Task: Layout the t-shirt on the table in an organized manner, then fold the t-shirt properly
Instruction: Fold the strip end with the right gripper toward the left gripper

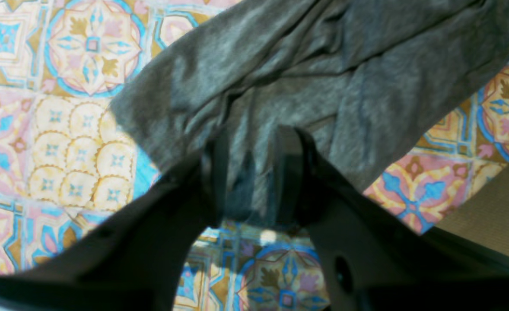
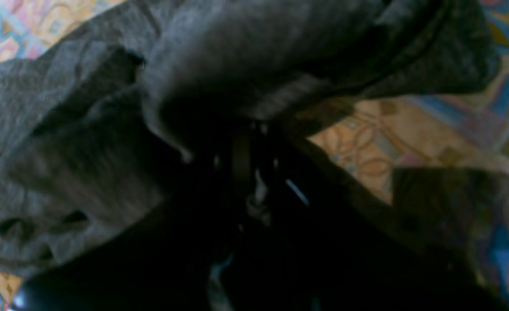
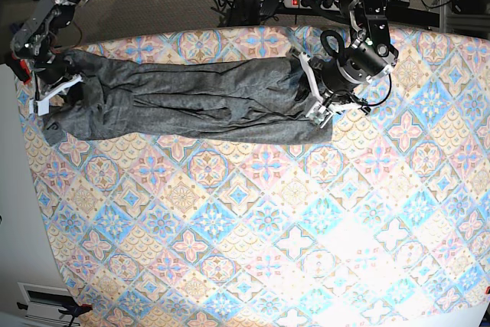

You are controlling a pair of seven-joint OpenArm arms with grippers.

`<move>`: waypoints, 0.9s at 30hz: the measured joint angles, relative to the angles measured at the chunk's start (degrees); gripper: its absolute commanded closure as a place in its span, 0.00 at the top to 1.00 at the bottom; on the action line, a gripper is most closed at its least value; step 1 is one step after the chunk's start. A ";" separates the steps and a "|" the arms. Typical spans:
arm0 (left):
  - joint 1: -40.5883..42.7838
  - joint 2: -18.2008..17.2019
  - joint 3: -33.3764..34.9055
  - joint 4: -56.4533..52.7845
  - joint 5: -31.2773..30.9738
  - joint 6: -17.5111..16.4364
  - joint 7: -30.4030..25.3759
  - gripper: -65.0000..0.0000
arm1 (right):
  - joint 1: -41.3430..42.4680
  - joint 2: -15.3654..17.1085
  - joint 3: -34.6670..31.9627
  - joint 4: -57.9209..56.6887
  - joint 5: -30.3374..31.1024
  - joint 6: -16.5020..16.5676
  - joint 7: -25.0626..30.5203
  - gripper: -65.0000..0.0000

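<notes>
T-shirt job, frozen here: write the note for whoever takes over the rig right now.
Left pincer: part open above one end of the t-shirt, no fabric between its fingers.
Right pincer: shut at the shirt's opposite end; the wrist view is too dark to show the grip clearly, but fabric bunches right at it.
Shirt: stretched in a long, wrinkled band between the two arms, along the far side of the table.
Done: shirt pulled out lengthwise.
Left: spread it flat, smooth the creases, then all the folding.
</notes>
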 measured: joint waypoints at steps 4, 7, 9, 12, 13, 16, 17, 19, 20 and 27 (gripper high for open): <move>-0.02 0.00 0.00 0.00 -0.02 0.00 0.00 0.27 | 3.02 0.02 -0.37 1.33 0.44 0.11 0.98 0.00; 0.02 -0.02 0.00 0.00 0.00 0.02 0.02 0.27 | 2.82 0.04 -0.35 4.07 -3.63 0.11 0.70 0.00; 0.00 -0.02 0.00 0.00 -0.02 0.00 0.00 0.27 | 2.56 0.00 -0.35 6.32 -8.79 0.09 0.04 0.00; -0.02 -0.02 0.02 0.00 -0.04 0.00 0.00 0.27 | 3.10 -0.48 -0.15 12.15 -17.57 0.39 0.33 0.00; 0.00 0.00 0.00 0.00 -0.02 0.00 0.02 0.27 | 4.17 -1.11 -0.02 14.03 -19.71 0.26 0.96 0.00; 0.02 -0.02 -0.04 0.00 0.00 0.02 0.02 0.27 | 6.75 -4.61 -0.09 19.10 -25.51 0.13 5.03 0.00; 0.02 0.00 -0.04 0.00 -0.02 0.00 0.02 0.27 | 6.84 -6.14 -0.33 20.20 -27.08 0.13 6.71 0.00; 0.00 0.00 0.00 0.00 -0.04 0.00 0.00 0.27 | 6.64 -10.14 -0.44 21.94 -31.87 0.52 8.11 0.00; 0.02 0.00 0.00 0.00 -0.02 0.00 0.02 0.27 | 6.29 -12.02 -0.42 22.18 -34.60 0.70 8.59 0.00; 0.13 -0.02 -0.04 0.00 -0.02 0.00 0.00 0.27 | 6.34 -20.26 -0.20 23.19 -46.93 0.31 21.16 0.00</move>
